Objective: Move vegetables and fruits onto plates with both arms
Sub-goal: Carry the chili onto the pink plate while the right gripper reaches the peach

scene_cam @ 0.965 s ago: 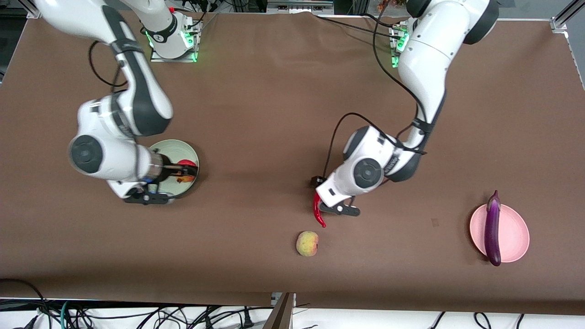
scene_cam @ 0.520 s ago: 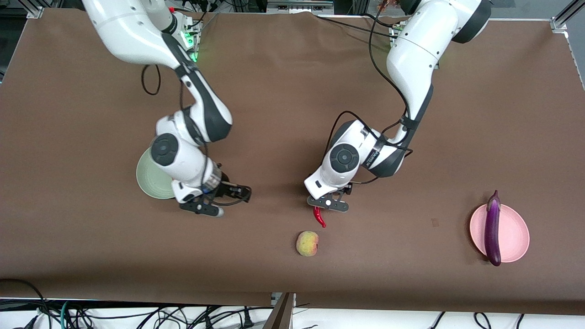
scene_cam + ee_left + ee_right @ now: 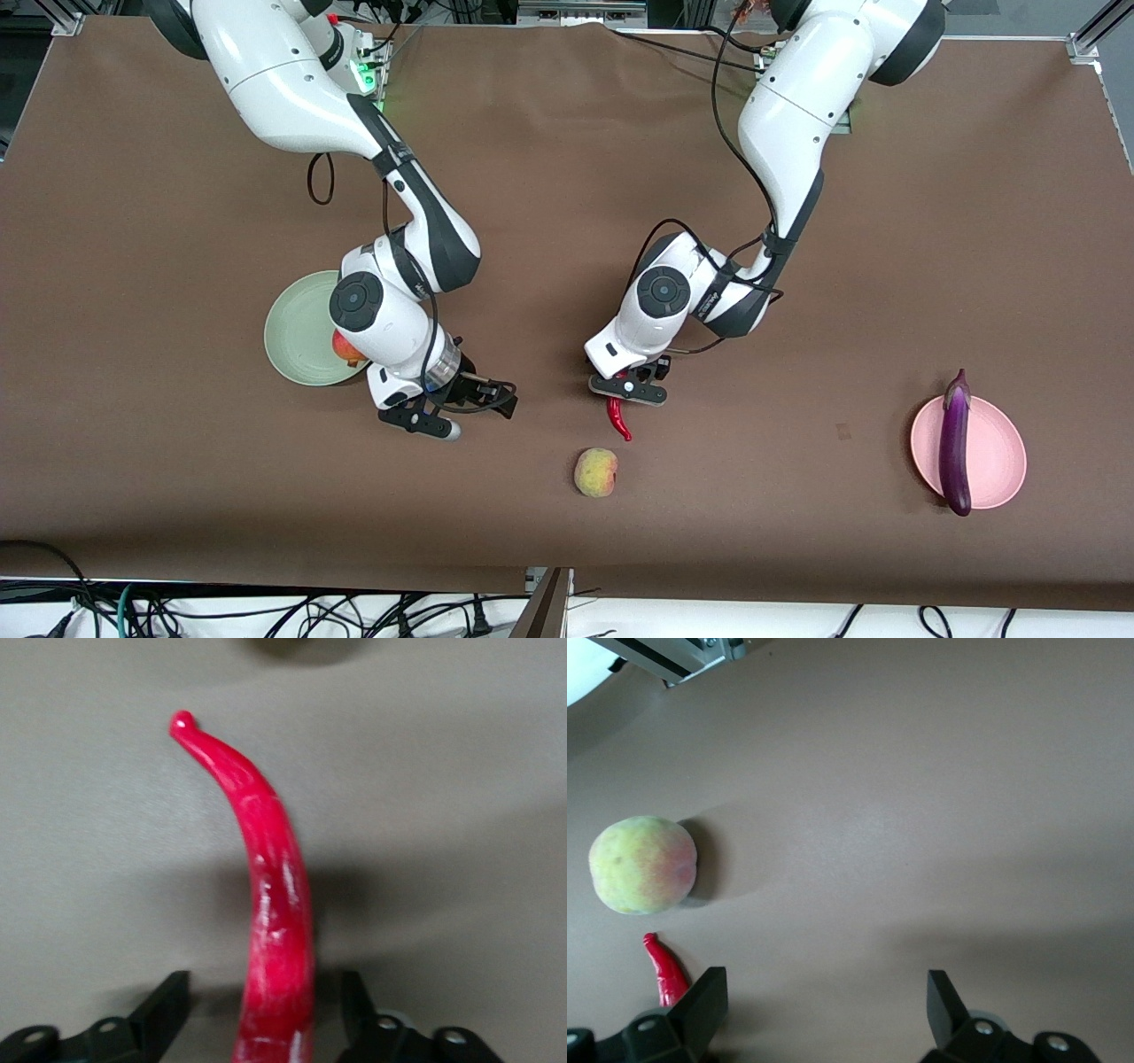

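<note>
now my right gripper (image 3: pixel 483 400), fingers wide and empty, has left the round red fruit (image 3: pixel 344 347) on the pale green plate (image 3: pixel 297 332) and swung mid-table toward the yellow-green peach (image 3: pixel 596 471); my left gripper (image 3: pixel 631 388) has dropped open astride the curved shiny red chili pepper (image 3: pixel 266 904).

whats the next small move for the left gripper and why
Probably close on the chili pepper. The left gripper is open, with one of its fingers on each side of the chili, which lies on the table; the pink plate holds only the eggplant.

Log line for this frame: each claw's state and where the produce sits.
left claw: open, straddling chili pepper | right claw: open, empty | eggplant: on pink plate | red fruit: on green plate | peach: on table
</note>
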You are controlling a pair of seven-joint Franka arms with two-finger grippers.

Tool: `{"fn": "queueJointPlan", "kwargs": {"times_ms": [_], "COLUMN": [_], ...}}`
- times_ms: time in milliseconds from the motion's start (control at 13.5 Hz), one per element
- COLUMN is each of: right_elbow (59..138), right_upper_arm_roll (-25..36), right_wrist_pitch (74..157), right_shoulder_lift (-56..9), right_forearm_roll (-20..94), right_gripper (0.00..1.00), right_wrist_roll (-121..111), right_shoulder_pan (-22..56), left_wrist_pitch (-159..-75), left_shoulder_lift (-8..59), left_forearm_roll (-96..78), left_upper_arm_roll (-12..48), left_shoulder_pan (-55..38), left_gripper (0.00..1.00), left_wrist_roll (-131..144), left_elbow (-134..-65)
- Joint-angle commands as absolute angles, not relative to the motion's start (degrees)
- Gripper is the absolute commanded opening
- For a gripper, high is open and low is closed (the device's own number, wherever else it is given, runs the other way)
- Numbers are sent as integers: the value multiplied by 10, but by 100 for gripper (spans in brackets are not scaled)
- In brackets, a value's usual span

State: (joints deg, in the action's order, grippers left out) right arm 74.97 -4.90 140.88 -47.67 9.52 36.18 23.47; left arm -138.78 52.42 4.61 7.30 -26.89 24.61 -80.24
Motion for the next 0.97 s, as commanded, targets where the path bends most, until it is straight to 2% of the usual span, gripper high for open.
{"fn": "queueJointPlan", "kwargs": {"times_ms": [0, 297, 520, 743, 891], "right_elbow": [730, 730, 717, 648, 602], "right_upper_arm_roll": [-47, -47, -53, -72, -67], "right_wrist_pitch": [1428, 1483, 1583, 1649, 1679], "right_shoulder_lift": [-488, -505, -534, -598, -642], "right_forearm_roll": [105, 106, 109, 103, 101], "right_gripper": [99, 99, 99, 99, 99], "right_wrist_roll": [367, 377, 387, 383, 367], "right_shoulder_pan": [242, 259, 272, 283, 309], "left_wrist_pitch": [-1390, -1295, -1246, -1242, -1233], "left_shoulder_lift": [512, 469, 447, 447, 443], "left_forearm_roll": [61, 60, 57, 61, 62], "left_upper_arm_roll": [72, 76, 76, 75, 68], "left_shoulder_pan": [-251, -170, -80, 16, 39], "left_gripper": [0, 0, 0, 0, 0], "left_wrist_roll": [258, 193, 40, -116, -164], "left_elbow": [-813, -804, -800, -800, -795]}}
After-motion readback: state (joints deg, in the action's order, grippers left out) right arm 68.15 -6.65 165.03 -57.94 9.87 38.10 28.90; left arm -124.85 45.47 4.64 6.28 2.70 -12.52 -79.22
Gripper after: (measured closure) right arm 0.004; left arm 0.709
